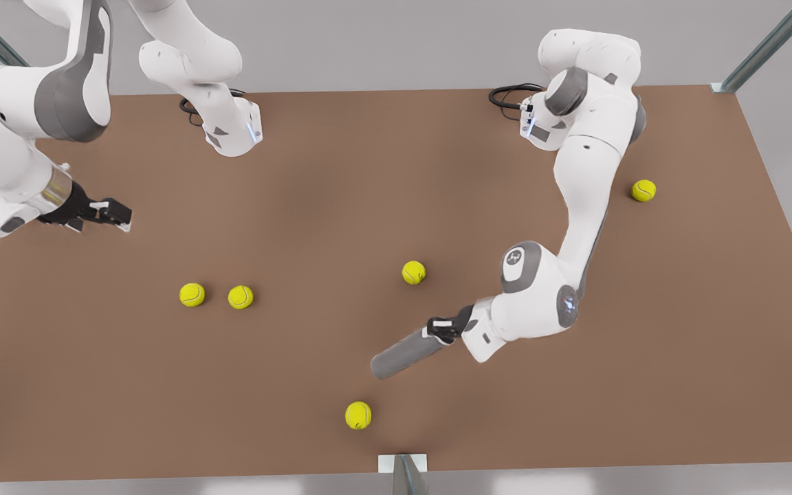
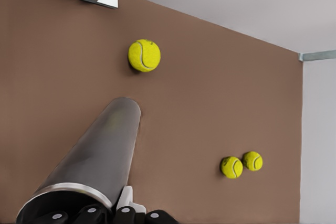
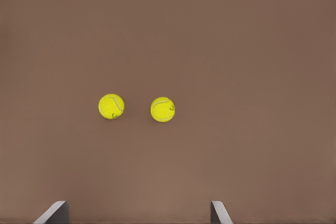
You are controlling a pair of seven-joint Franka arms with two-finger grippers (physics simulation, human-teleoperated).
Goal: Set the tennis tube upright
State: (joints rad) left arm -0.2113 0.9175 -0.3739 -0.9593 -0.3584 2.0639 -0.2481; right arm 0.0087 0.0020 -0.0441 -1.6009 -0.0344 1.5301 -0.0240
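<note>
Grey tennis tube (image 1: 401, 354) lies tilted near the table's (image 1: 300, 412) front edge, your left gripper (image 1: 443, 330) clamped on its silvery-rimmed end. Lift that end while pivoting on the far end, and steer clear of the tennis ball (image 1: 358, 415) beside it. Your right gripper (image 1: 108, 213) waits, fingers spread, near the table's left edge. No writing is legible anywhere.

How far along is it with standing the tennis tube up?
Done: the left gripper has closed on the tennis tube at its silvery-rimmed end. In hand: the tube is held but lies slanted low over the table, not upright. Left: tipping it vertical, setting it down and letting go. The right gripper waits open above two tennis balls.
</note>
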